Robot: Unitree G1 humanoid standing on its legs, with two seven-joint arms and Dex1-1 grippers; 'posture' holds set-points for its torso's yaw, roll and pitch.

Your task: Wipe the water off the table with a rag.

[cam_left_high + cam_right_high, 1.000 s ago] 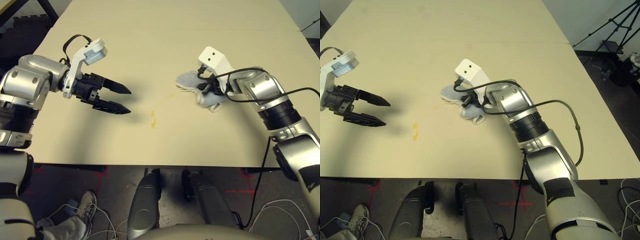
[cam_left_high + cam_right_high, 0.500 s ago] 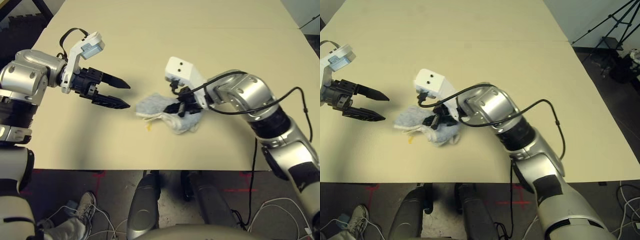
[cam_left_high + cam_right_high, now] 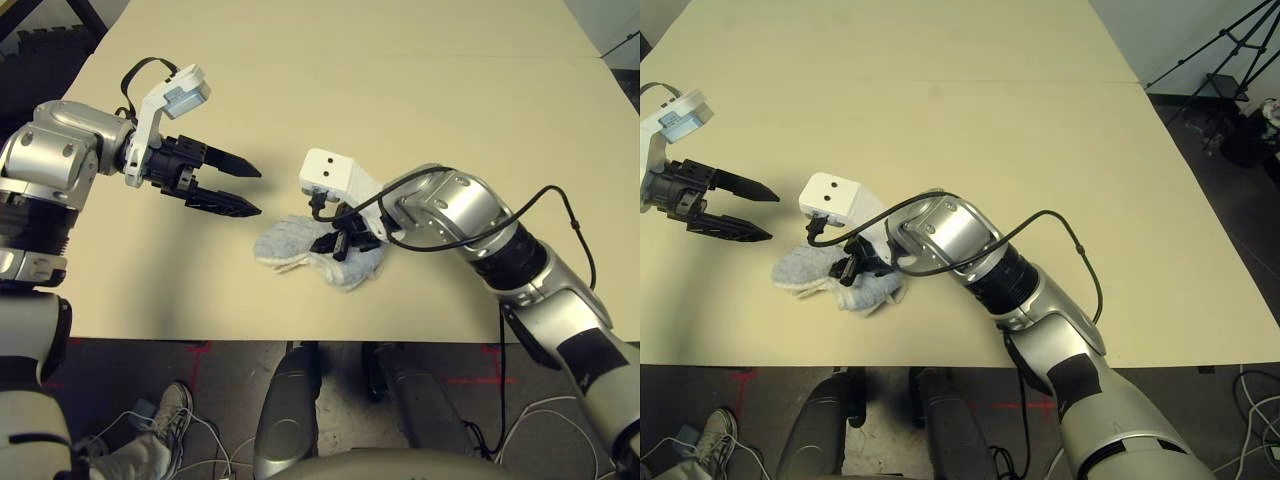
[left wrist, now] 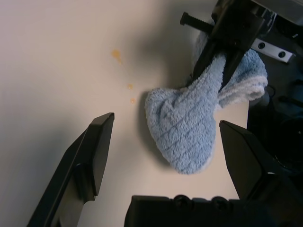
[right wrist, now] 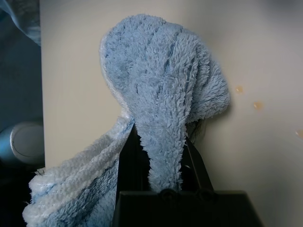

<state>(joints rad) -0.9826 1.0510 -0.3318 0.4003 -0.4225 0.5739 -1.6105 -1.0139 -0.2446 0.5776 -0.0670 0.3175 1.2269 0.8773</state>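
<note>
My right gripper (image 3: 338,243) is clenched on the rag (image 3: 300,245), which lies bunched on the table (image 3: 400,110) near its front edge, just below the tips of my left gripper (image 3: 247,192). My left gripper hangs above the tabletop with its two black fingers spread apart, grasping nothing.

From my head camera the rag is a pale grey-blue lump, one lobe stretching toward my left side and a thicker fold under my right wrist's white camera housing (image 3: 330,175).

My left wrist view adds what the head views do not: three small yellowish-orange spots of water (image 4: 116,55) on the bare table just beside the rag, apart from it. It also shows my right gripper's black fingers (image 4: 208,52) pinching a ridge of the cloth.

My right wrist view shows the terry close up: a fluffy, looped pile with stitched lines, a rounded hump rising from between my fingers (image 5: 130,165), and paler striped folds hanging to one side. Small orange droplets (image 5: 258,105) sit near the hump. The table is smooth, matte and pale beige.
</note>
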